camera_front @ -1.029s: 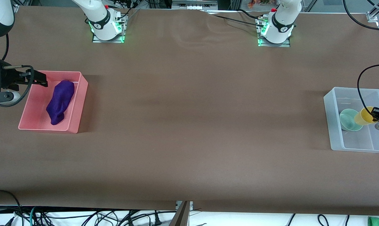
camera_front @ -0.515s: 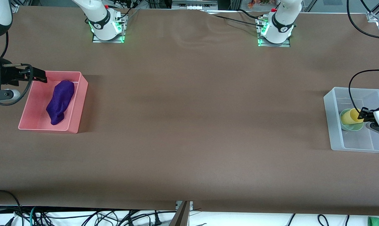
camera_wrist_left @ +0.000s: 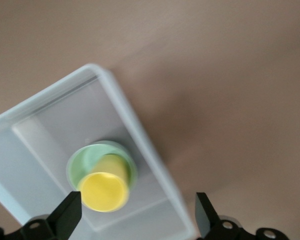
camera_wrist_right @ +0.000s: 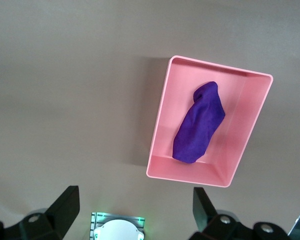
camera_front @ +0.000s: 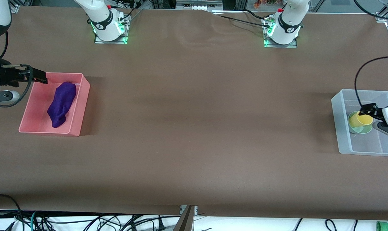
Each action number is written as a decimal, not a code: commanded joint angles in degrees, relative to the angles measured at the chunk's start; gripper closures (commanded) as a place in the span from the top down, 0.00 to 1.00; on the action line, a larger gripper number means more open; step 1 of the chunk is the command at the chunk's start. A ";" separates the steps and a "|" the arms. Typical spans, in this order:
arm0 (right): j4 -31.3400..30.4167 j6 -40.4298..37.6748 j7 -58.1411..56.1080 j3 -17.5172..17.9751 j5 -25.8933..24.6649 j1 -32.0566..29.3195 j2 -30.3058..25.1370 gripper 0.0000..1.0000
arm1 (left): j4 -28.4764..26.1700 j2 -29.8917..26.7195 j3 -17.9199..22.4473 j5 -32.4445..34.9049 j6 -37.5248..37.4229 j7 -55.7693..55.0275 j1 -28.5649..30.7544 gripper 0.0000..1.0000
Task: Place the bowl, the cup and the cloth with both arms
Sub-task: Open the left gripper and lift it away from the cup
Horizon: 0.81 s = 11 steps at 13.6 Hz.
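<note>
Front view, right edge of frame, mid-height: clear bin (camera_front: 341, 128) at the left arm's end of the table. Bowl (camera_front: 357, 129) sits in it; cup (camera_front: 360, 119) stands inside the bowl, mouth up. Left wrist view confirms the nesting: cup (camera_wrist_left: 106, 189) leaning toward one side of the bowl (camera_wrist_left: 85, 162), both within the bin (camera_wrist_left: 135, 125).

Left gripper (camera_front: 367, 109) hangs over the bin, well above the cup's rim. Left wrist view shows its fingers (camera_wrist_left: 66, 216) spread wide, the cup just inside one of them, nothing gripped.

Far left of frame, mid-height: pink bin (camera_front: 81, 102) at the right arm's end. Cloth (camera_front: 61, 104) lies lengthwise inside, a lumpy bundle. Right gripper (camera_front: 41, 79) hangs at the bin's edge, close to its corner farthest from the camera. Right wrist view looks down on the bin (camera_wrist_right: 162, 125) and cloth (camera_wrist_right: 199, 124) from high up; fingers (camera_wrist_right: 65, 206) stand apart, empty. This arm looks to be waiting.

Handling, as judged: the cup looks light, stiff, thin-walled and smooth, so likely slippery; pinch one wall at the rim, one finger inside. It stands loose in the bowl and could tip. The bowl looks light and rigid; take it at the rim likewise. The cloth is soft and floppy; pinch a raised fold mid-bundle, expect the ends to droop.
</note>
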 commanded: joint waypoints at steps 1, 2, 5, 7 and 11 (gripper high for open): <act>0.61 -0.55 0.37 0.37 -0.52 -0.21 -0.56 1.00 | 4.67 -0.59 -7.41 -1.15 -8.76 -10.64 0.03 1.00; 0.61 -0.47 0.28 0.46 -0.52 -0.21 -0.56 1.00 | 5.90 -0.68 -11.10 -1.15 -11.31 -14.78 0.03 1.00; 0.79 -0.47 0.46 0.55 -0.61 -0.03 -0.47 1.00 | 4.60 -6.01 -14.30 -2.90 -14.23 -24.81 -4.42 1.00; 0.79 -0.55 0.55 0.46 -0.44 -0.03 -0.47 1.00 | 5.55 -7.79 -13.00 -4.30 -16.51 -29.58 -8.13 1.00; 0.79 -0.55 0.98 0.55 -0.35 -0.03 -0.47 1.00 | 1.54 -17.53 9.28 -13.25 -16.26 -30.28 -27.34 1.00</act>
